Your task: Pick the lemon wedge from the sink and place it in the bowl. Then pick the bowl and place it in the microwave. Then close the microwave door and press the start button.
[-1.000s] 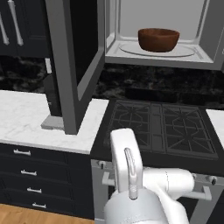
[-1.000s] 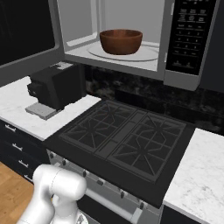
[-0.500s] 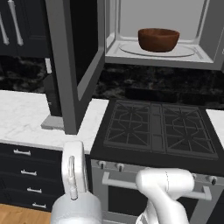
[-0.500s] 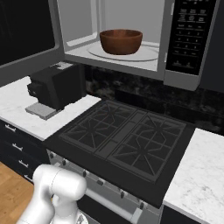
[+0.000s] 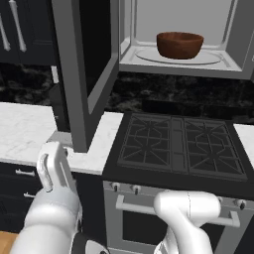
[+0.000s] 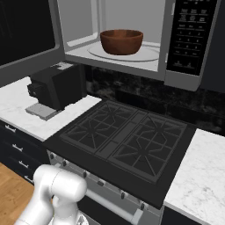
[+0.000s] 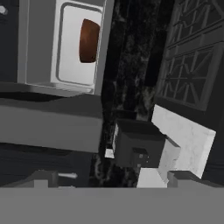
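The reddish-brown bowl (image 5: 179, 44) (image 6: 121, 41) (image 7: 89, 40) stands on the turntable inside the microwave (image 5: 178, 69) (image 6: 127, 59). The microwave door (image 5: 82, 74) (image 6: 26, 48) (image 7: 48, 124) hangs wide open to the left, edge toward me. The keypad panel (image 6: 191, 35) sits at the microwave's right. My gripper (image 7: 113, 181) is open with nothing between its fingers, far from the bowl and low at the left, looking up at the door and the cavity in a rolled view. My white arm (image 5: 52, 198) bends into the lower left. The lemon wedge is hidden and the sink is out of view.
A black coffee machine (image 6: 57, 88) (image 7: 138, 148) stands on the white marble counter (image 5: 25, 129) under the open door. The black gas stove (image 5: 181, 144) (image 6: 123, 140) lies below the microwave. Dark drawers (image 6: 17, 151) run under the counter.
My arm has swung from the middle of the left base view down to its lower left. The bowl, microwave and door have stayed in place.
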Robot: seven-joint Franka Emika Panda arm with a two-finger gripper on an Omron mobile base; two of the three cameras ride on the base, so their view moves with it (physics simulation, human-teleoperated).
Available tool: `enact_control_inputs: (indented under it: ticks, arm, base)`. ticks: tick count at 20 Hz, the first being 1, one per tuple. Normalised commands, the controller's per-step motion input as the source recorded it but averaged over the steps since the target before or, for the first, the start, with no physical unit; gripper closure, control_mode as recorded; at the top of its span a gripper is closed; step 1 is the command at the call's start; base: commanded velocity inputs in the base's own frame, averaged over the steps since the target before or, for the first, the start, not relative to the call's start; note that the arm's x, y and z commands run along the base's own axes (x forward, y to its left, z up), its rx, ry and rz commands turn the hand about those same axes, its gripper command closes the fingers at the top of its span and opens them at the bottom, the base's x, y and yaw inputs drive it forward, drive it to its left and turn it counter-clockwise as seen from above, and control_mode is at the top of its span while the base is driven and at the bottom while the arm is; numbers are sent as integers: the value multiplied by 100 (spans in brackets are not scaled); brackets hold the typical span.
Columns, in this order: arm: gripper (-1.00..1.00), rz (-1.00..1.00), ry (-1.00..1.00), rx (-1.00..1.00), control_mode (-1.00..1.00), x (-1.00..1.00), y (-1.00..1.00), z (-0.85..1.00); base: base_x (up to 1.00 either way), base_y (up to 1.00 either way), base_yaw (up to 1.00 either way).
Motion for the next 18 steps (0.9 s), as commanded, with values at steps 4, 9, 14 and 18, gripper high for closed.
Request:
enact_control_inputs:
  ticks: [4, 9, 14, 18]
  arm:
    - [-100, -14, -1, 0, -100, 71, 59, -27]
    - [-100, -17, -8, 0, -100, 59, 42, -7]
    - [-100, -18, -2, 0, -100, 58, 17, 0]
    - [-100, -15, 0, 0, -100, 58, 1, 0]
  base:
    - [0, 0, 0]
    - [0, 0, 0]
    - [0, 0, 0]
    - [0, 0, 0]
